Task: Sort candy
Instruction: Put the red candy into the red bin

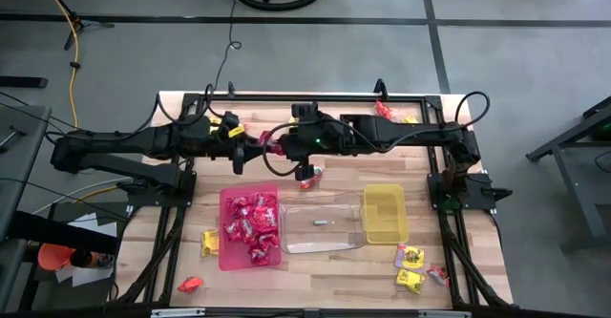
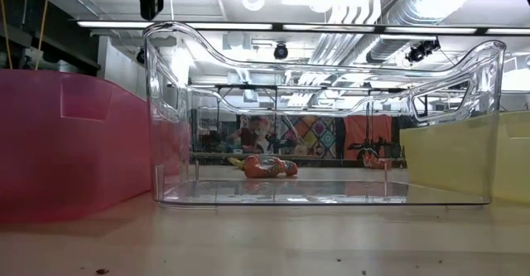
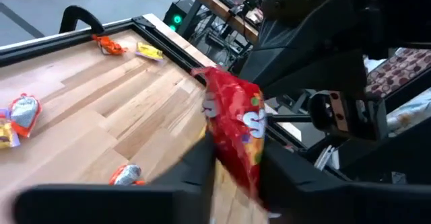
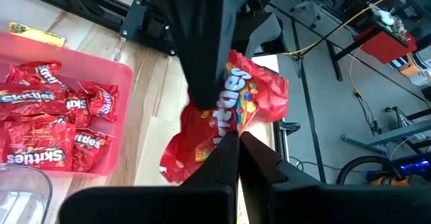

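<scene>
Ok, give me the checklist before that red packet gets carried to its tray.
1. Left gripper has the red packet between its fingers: ok.
2. That grip is firm enough to carry: cannot tell.
3. Right gripper has let go: not ok, it is shut on the same packet's edge.
4. Packet is lifted off the table: ok.
5. Red tray holds only red packets and has room: ok.
6. Path from packet to red tray is free of the right arm: cannot tell.
</scene>
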You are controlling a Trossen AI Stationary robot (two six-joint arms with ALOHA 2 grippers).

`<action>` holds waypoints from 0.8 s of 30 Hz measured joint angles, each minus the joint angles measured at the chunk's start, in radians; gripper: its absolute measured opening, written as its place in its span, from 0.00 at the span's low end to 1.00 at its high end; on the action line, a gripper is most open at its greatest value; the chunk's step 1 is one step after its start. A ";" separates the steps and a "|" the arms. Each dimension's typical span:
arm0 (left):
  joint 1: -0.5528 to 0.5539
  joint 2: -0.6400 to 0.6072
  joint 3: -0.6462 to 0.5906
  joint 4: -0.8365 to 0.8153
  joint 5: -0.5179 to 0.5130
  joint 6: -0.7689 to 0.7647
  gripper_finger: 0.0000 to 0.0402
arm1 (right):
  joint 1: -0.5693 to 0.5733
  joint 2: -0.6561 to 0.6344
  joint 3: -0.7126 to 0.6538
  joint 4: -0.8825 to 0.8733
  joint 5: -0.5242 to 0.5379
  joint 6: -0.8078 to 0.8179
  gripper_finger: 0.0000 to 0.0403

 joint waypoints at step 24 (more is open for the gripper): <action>-0.086 -0.115 0.000 -0.505 0.117 -0.015 0.00 | -0.086 -0.085 0.000 -0.316 0.099 0.172 0.57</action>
